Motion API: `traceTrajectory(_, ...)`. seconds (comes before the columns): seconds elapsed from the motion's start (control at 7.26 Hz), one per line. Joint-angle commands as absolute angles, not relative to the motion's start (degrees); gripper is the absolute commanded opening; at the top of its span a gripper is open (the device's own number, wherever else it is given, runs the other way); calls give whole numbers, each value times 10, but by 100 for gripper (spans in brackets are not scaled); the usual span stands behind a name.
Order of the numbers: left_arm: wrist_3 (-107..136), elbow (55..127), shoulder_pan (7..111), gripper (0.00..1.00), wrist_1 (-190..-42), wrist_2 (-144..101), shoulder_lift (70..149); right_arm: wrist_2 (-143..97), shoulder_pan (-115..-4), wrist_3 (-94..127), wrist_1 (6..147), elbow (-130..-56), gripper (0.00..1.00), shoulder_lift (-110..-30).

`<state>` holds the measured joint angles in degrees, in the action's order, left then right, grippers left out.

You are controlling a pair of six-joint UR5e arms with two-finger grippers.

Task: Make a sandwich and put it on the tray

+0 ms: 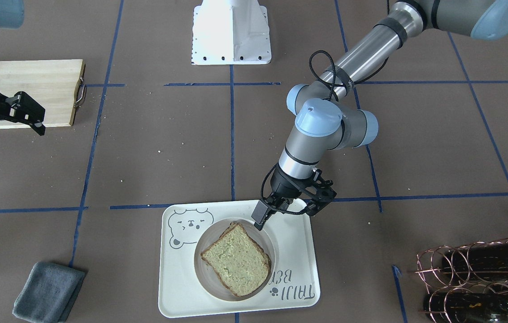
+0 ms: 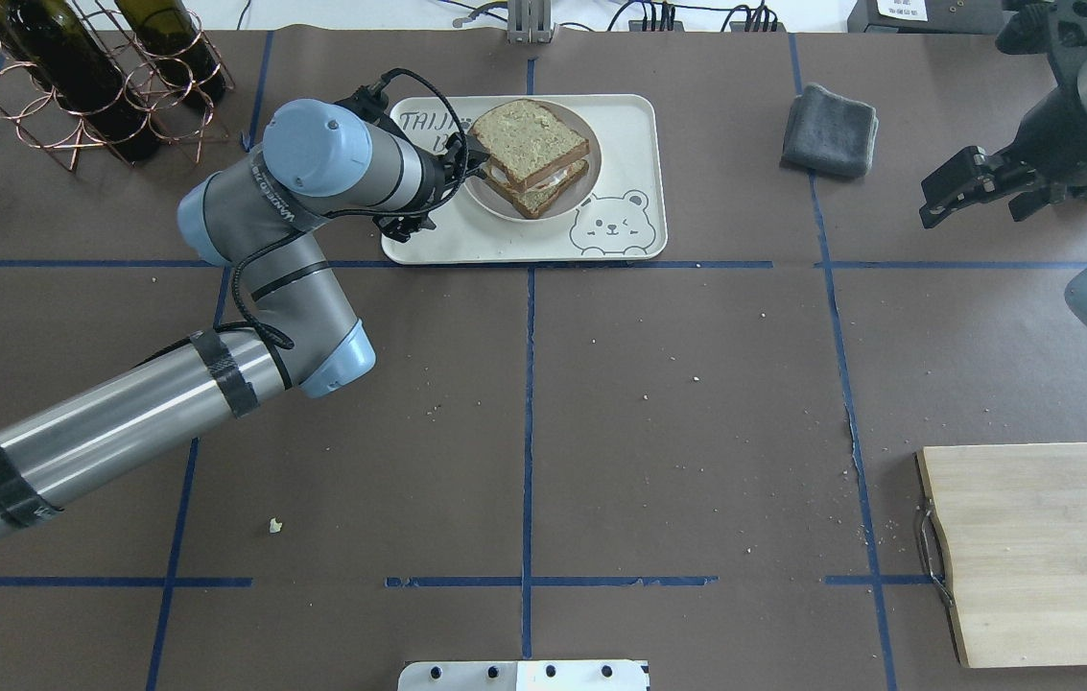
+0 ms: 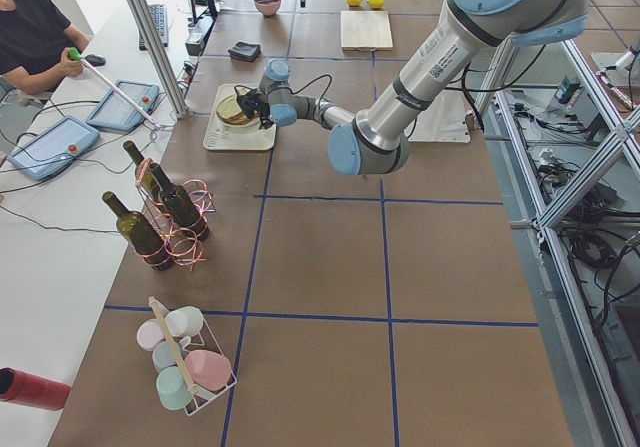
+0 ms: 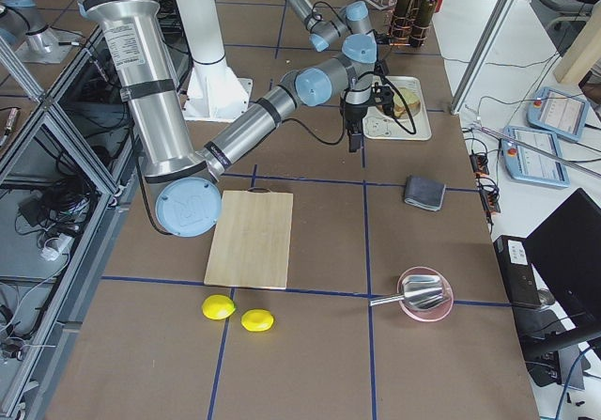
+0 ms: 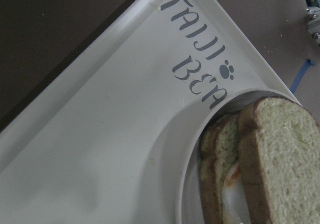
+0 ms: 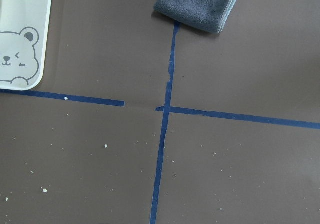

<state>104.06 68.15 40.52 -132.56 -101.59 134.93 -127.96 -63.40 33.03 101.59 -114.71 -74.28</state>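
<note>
The sandwich (image 1: 236,260) (image 2: 531,144), two tan slices with dark crust, lies on a small round white plate (image 1: 206,279) on the cream tray (image 1: 177,287) (image 2: 620,134). In the left wrist view the egg's white and orange show between the slices of the sandwich (image 5: 270,159), beside the grey lettering on the tray (image 5: 100,149). My left gripper (image 1: 286,215) (image 2: 437,195) hangs open over the tray just beside the plate's rim, holding nothing. My right gripper (image 1: 18,134) (image 2: 975,213) is open and empty, far off above the bare table.
A folded grey cloth (image 2: 829,130) (image 6: 200,3) lies beside the tray. The wooden cutting board (image 2: 1051,547) is near the robot's right. A copper rack of wine bottles (image 2: 92,77) stands by the left arm. Lemons (image 4: 239,314) and a pink bowl (image 4: 424,296) sit further off.
</note>
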Motion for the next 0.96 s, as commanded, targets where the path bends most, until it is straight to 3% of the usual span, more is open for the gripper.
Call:
traceTrajectory(0.0, 923, 806, 437, 100, -1242, -1056, 1284, -1280, -644, 328, 1020, -1147, 100, -749)
traceTrajectory(0.41, 680, 993, 493, 100, -1067, -1056, 1192, -1271, -670, 253, 1053, -1128, 100, -758)
traceTrajectory(0.83, 410, 1029, 587, 100, -961, -1059, 1152, -1278, -750, 93, 1053, -1052, 100, -765)
